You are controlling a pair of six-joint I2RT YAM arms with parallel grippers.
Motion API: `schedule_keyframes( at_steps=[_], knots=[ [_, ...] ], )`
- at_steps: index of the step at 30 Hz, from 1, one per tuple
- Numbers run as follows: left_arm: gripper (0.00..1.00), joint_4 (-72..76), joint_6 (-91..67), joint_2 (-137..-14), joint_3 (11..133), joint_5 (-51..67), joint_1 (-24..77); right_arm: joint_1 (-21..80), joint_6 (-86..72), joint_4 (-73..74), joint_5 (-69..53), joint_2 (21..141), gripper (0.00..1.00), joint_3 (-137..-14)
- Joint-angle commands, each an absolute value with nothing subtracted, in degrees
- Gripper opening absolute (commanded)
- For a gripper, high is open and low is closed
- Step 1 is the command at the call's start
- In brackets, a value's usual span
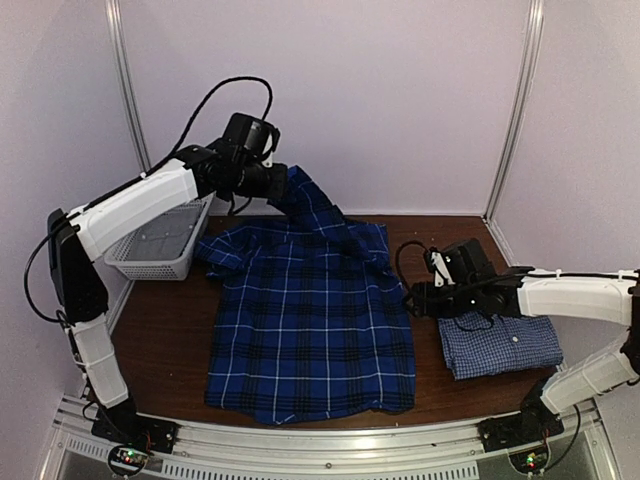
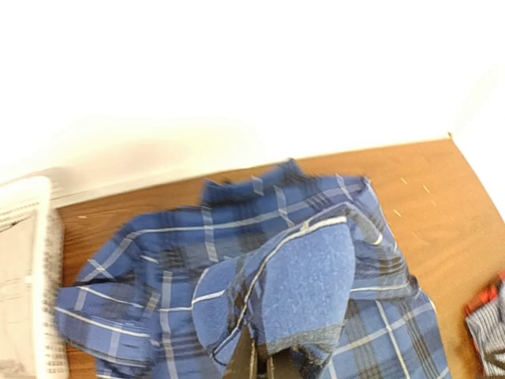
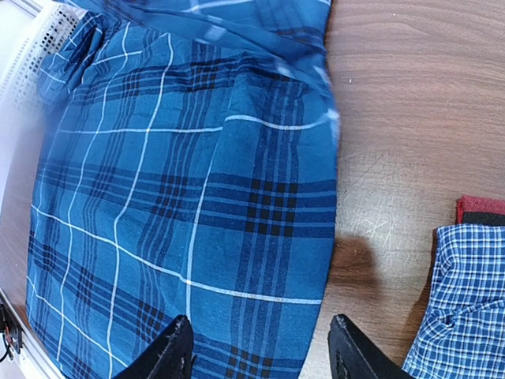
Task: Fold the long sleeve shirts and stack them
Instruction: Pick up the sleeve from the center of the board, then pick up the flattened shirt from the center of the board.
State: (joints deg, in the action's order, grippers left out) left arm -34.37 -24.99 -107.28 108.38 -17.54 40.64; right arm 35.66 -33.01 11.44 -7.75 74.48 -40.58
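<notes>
The dark plaid shirt (image 1: pixel 305 320) is spread flat on the table (image 1: pixel 170 340) just to the right of the white mesh basket (image 1: pixel 150 262). Its long axis runs from the far edge, level with the basket, toward the arm bases. The left gripper (image 1: pixel 284 186) is seen clamped on a bunch of plaid cloth, probably a sleeve, which is held raised off the table just beyond the basket's far right corner. From that pincer the shirt's body lies down and toward the near side, away from the basket. A fold across the body is therefore judged to be the step in hand, and the left arm is better placed for it.

The right gripper (image 1: pixel 415 298) is held with its fingers (image 3: pixel 175 347) well apart and nothing between them, over the shirt's edge farthest from the basket. The paler check shirt (image 1: pixel 500 345) lies folded beyond that edge, well apart from the basket.
</notes>
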Motion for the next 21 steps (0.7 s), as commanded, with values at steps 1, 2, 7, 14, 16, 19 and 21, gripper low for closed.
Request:
schedule_keyframes(
  at_steps=[1, 2, 7, 14, 16, 19, 21],
  knots=[
    [0.00, -33.72, -24.96, -105.32, 105.75, -14.15, 36.49, 36.65, -33.59, 12.45, -8.27, 75.68, 0.60, -40.69],
    [0.00, -33.67, -24.94, -105.03, 104.96, -13.70, 35.29, 36.87, -33.77, 12.52, -8.37, 75.97, 0.60, -40.69],
    [0.00, -32.72, -25.66, -103.33, 101.64, -9.28, 30.43, 39.49, -35.21, 12.11, -8.88, 77.17, 0.60, -40.36],
    [0.00, -32.04, -25.56, -103.59, 100.33, -6.33, 26.67, 44.94, -37.28, 13.26, -7.71, 78.12, 0.60, -38.71],
    [0.01, -31.99, -25.53, -103.73, 100.28, -6.01, 25.81, 45.69, -38.14, 13.56, -7.34, 77.32, 0.60, -37.11],
    [0.01, -32.00, -25.64, -104.11, 100.20, -5.52, 24.79, 46.49, -39.88, 13.70, -7.07, 75.50, 0.60, -34.57],
    [0.01, -31.91, -25.66, -104.45, 100.17, -5.36, 24.41, 47.09, -40.99, 13.64, -7.05, 74.36, 0.60, -32.95]
  ],
)
